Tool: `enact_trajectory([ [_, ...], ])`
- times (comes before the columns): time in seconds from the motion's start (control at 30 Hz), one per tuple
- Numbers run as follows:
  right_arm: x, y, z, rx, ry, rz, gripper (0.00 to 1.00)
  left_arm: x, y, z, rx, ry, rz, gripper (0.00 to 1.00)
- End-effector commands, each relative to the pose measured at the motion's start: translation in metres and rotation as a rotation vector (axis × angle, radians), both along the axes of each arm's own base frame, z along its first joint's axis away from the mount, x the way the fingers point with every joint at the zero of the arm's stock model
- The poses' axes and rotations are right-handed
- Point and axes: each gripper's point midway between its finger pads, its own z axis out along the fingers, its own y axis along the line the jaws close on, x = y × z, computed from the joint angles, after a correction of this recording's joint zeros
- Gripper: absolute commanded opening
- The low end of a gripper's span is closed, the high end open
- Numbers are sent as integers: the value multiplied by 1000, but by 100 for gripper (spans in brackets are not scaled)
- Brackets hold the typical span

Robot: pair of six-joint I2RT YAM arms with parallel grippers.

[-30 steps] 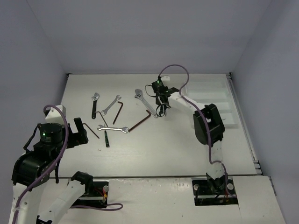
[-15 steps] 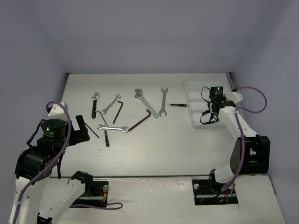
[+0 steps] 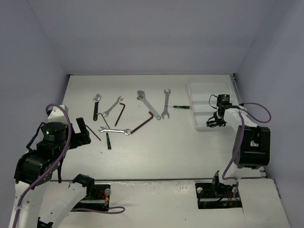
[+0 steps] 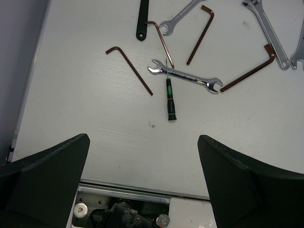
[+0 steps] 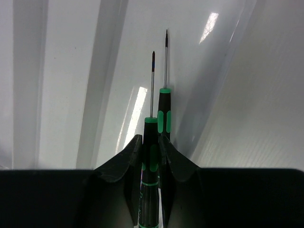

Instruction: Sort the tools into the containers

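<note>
My right tool [image 5: 149, 140] clamps a screwdriver [image 5: 150, 124] in the tray [image 5: 57, 80]; next I let go. Left tool [image 4: 143, 137] spread wide.

Wrenches [image 3: 115, 130] and hex keys [image 3: 142, 124] lie scattered left of the white tray [image 3: 202, 90] — two black-and-green screwdrivers [image 5: 164, 114] parallel in it

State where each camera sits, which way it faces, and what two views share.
Top: high behind the arms, looking down on table, tools, tray; both arms show.
Left wrist: looks down at loose screwdriver and wrench; left gripper open.
Right wrist: looks into tray; right gripper shut on held screwdriver.
Shared: top and left wrist both show that wrench.
</note>
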Motion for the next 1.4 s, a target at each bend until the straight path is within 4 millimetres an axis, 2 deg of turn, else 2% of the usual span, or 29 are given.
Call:
enact_trajectory([
  [0.0, 23, 6, 12, 41, -54, 20, 17, 6, 0, 17, -11, -66, 3, 97],
  [0.13, 32, 11, 37, -14, -82, 130, 28, 8, -1, 20, -4, -68, -3, 97],
  [0.2, 36, 13, 59, -46, -115, 195, 37, 8, -2, 19, -4, -63, -7, 97],
  [0.3, 34, 13, 81, -81, -148, 246, 49, 11, -4, 18, -10, -53, -13, 97],
  [0.37, 33, 14, 88, -90, -161, 268, 51, 11, -5, 17, -12, -50, -13, 98],
  [0.43, 38, 23, 103, -120, -175, 378, 52, 13, -6, 17, -12, -46, -15, 97],
  [0.47, 44, 29, 111, -148, -174, 460, 52, 13, -6, 18, -13, -47, -16, 97],
  [0.5, 56, 43, 120, -191, -174, 598, 54, 14, -6, 18, -13, -49, -17, 97],
  [0.53, 64, 60, 127, -227, -174, 724, 54, 14, -6, 18, -10, -50, -20, 97],
  [0.6, 80, 107, 132, -290, -175, 1063, 53, 15, -6, 19, -6, -54, -24, 97],
  [0.67, 87, 157, 124, -333, -174, 1386, 51, 15, -7, 18, -5, -53, -27, 97],
  [0.7, 87, 172, 121, -357, -175, 1496, 50, 15, -7, 18, -7, -53, -29, 97],
  [0.73, 87, 183, 120, -387, -179, 1586, 50, 15, -8, 18, -10, -54, -31, 97],
  [0.77, 89, 185, 122, -418, -184, 1631, 50, 15, -8, 18, -12, -54, -35, 97],
  [0.83, 88, 207, 109, -474, -172, 1781, 50, 12, -9, 17, -14, -54, -40, 97],
  [0.93, 93, 216, 92, -522, -143, 1900, 51, 9, -8, 15, -16, -57, -41, 97],
  [1.23, 123, 217, 64, -597, -78, 1983, 52, 2, -9, 22, -25, -90, -64, 97],
  [1.37, 128, 215, 36, -566, -24, 2001, 52, 2, -10, 22, -26, -86, -76, 97],
])
